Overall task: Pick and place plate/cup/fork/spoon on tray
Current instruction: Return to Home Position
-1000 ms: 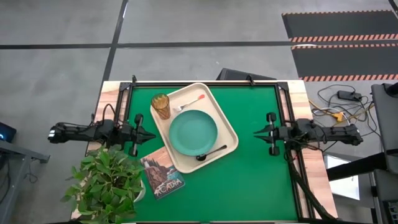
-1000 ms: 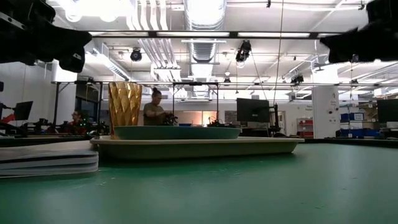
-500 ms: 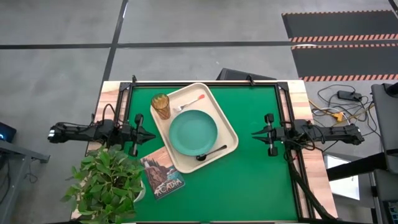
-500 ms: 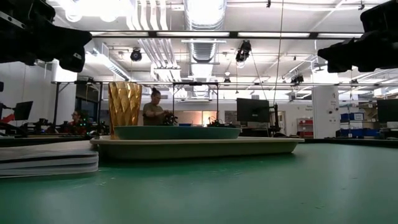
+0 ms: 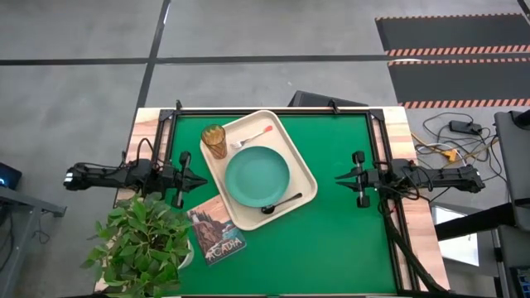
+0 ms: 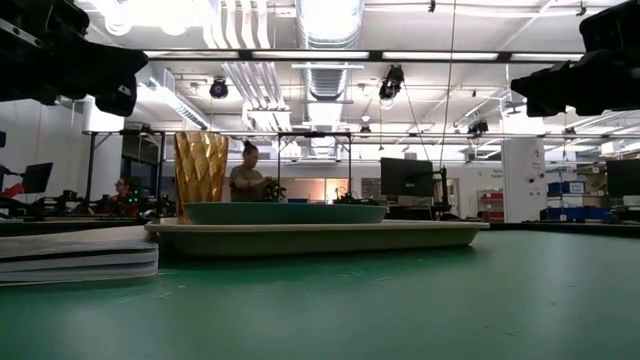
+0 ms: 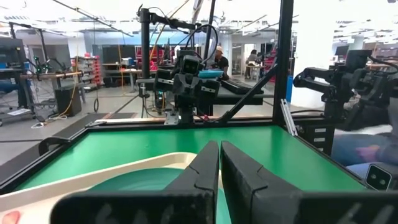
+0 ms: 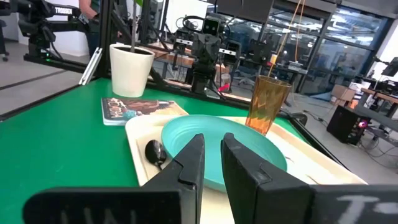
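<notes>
- Plate [image 5: 257, 175], cup [image 5: 214, 141], fork [image 5: 252, 137] and spoon [image 5: 280, 204] sit on the tray [image 5: 311, 184]; the step is homing.
- Left end effector [image 5: 192, 178] and right end effector [image 5: 341, 177] flank the tray, empty, nearly closed; just park.

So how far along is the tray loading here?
Done: the plate, cup, fork and spoon all lie on the tray. In hand: nothing; the left gripper and right gripper sit shut and empty at the table sides. Left: nothing to place that I can see.
</notes>
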`<state>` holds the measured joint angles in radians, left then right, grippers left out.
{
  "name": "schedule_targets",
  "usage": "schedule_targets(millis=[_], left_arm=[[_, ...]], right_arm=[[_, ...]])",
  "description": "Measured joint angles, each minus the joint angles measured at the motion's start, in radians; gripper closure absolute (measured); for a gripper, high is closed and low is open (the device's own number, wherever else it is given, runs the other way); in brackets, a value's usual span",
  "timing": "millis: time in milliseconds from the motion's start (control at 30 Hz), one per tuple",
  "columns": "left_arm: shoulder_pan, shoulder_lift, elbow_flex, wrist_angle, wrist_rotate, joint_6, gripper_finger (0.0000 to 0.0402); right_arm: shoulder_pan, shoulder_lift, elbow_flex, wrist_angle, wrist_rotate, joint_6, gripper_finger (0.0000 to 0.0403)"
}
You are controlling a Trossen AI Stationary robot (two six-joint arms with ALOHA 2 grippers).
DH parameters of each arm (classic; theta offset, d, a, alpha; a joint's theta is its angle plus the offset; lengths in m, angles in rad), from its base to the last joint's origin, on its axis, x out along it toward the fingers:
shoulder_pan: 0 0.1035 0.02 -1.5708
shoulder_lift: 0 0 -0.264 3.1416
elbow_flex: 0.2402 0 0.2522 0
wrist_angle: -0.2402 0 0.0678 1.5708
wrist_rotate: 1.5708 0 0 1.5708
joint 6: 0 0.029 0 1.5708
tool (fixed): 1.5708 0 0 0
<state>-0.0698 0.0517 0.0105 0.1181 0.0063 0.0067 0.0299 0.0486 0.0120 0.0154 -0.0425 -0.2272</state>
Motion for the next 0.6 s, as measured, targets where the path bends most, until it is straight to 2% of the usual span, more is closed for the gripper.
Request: schedule_targets(millis=[600], left_arm=[[0.0,0.006,0.0,0.001,0.0,0.0,0.0402]], right_arm=[[0.0,0.0,0.0,-0.001,0.0,0.0,0.036]])
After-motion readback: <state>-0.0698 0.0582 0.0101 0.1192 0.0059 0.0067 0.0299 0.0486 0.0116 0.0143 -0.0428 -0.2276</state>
